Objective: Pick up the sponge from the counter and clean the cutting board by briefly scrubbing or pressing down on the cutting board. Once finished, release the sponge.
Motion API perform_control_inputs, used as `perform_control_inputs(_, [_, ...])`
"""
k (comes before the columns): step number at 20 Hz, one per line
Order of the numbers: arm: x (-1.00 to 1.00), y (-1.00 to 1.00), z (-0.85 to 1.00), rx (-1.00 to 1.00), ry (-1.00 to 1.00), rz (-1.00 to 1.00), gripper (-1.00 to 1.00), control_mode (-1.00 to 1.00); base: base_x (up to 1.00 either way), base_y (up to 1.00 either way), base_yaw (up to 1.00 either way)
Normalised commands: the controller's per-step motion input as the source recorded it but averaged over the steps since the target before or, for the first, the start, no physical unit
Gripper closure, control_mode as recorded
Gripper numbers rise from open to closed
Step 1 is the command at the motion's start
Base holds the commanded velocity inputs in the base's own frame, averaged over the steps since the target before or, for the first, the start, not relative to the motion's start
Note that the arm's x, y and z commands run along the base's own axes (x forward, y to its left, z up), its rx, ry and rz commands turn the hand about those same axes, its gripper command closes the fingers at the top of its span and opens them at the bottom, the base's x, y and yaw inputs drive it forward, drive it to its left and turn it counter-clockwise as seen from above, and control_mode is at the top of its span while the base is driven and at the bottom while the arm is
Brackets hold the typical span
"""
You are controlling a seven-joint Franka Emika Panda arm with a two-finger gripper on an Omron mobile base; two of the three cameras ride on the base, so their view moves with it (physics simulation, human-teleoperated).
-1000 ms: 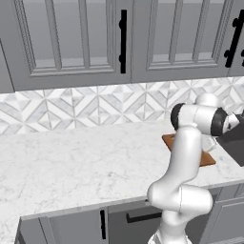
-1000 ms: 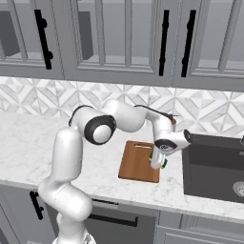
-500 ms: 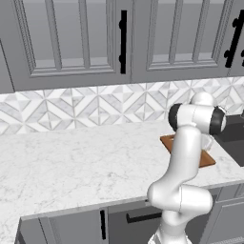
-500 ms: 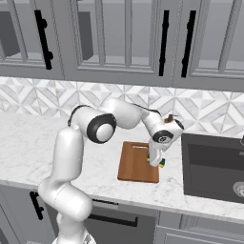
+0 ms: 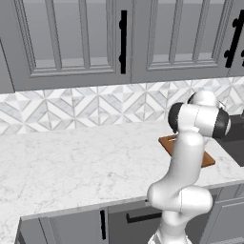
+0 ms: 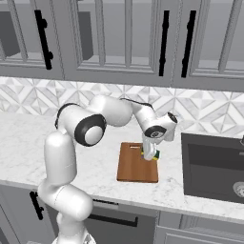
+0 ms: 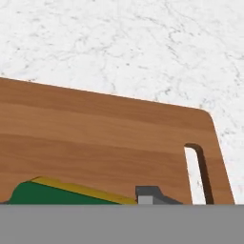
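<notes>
Holding the small green-topped yellow sponge (image 6: 156, 154) over the flat reddish-brown wooden cutting board (image 6: 135, 167) on the white marble-look worktop (image 6: 95, 159), the end effector (image 6: 150, 155) grips it low, positioned for pressing down.

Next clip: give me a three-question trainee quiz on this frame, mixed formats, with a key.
1. True or false: the sponge is held in the claw above the cutting board.
2. Multiple choice: the board lies on (a) the counter, (b) the sink, (c) a shelf.
3. Fill in: in the hand view, the slot cut through the board is its ____.

Key: 1 true; 2 a; 3 handle.
</notes>
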Motion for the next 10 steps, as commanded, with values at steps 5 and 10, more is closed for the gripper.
perform_control_inputs(5, [0.09, 0.01, -0.37, 0.49, 0.40, 0.05, 1.00, -1.00, 0.00, 0.00, 0.00])
perform_control_inputs(10, [-0.17, 0.00, -1.00, 0.38, 0.29, 0.14, 1.00, -1.00, 0.00, 0.00, 0.00])
